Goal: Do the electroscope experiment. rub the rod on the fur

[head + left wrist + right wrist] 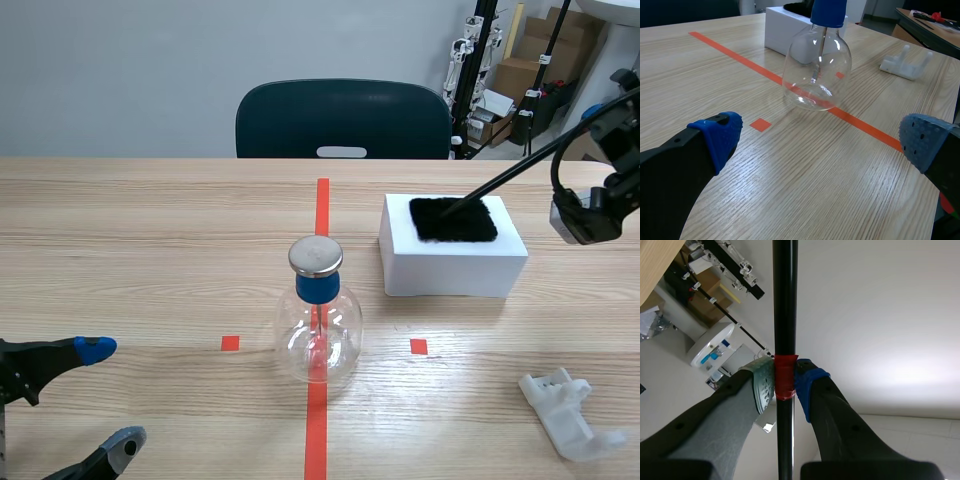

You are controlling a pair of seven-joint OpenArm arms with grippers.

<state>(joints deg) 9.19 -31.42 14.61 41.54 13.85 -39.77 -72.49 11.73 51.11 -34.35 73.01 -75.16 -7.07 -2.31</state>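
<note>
Scene view, from the left: the left gripper [112,395] sits low, its fingers spread wide with nothing between them. Ahead of it stands the glass electroscope flask [318,318], which has a blue collar and a metal cap. Farther right, black fur [453,219] lies on a white block [452,270]. The black rod [520,172] slants down from the right gripper [785,382], and its tip touches the fur. That gripper's pads pinch the rod at a red band. A white plastic holder [572,412] lies on the table near the right gripper, closer to the robot.

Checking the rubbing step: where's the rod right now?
Scene view, right side: the rod slants from the right gripper down onto the black fur atop the white block.
</note>
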